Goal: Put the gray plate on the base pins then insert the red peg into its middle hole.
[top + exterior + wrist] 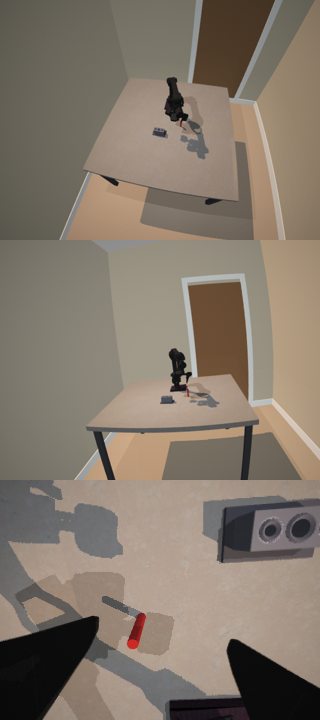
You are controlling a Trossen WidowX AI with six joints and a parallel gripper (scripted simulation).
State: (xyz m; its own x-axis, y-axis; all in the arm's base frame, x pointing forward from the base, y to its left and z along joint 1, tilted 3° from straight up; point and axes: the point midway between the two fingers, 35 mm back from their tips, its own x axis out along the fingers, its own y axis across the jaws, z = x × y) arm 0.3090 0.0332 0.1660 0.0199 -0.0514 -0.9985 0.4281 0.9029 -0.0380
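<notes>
The gray plate (158, 129) (166, 396) (287, 528) lies flat on top of the base (157, 134) (166, 402) near the middle of the table. In the wrist view its holes show at the top right, partly cut off by the frame edge. The red peg (180, 124) (187, 392) (136, 630) stands upright on the table, to the right of the plate. My gripper (179, 118) (183, 381) (164, 633) is open and empty. It hangs a little above the peg, with the peg below and between the two fingers, nearer the left one.
The arm's dark mount (178, 388) (205, 707) sits on the table (144, 165) (144, 418) just behind the peg. The arm's shadows fall on the table to the right of the peg. A door stands behind the table.
</notes>
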